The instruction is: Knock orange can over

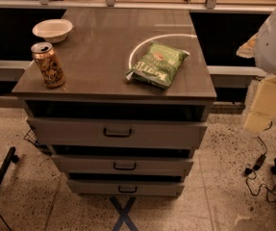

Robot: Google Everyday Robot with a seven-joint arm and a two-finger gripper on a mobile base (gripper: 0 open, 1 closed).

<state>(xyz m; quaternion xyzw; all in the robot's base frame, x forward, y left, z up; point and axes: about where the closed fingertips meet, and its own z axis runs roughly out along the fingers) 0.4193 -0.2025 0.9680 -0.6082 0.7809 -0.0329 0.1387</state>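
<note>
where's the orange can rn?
Camera view: orange can stands at the front-left corner of the cabinet top, in front of the white bowl; gripper hangs beyond its right edge.

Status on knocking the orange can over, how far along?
Done: nothing yet. The can stands upright near the front left corner of the cabinet top.
In hand: the pincer hangs off the cabinet's right side, beyond the chip bag, far from the can.
Left: probably the whole move, crossing to the can and tipping it over.
</note>
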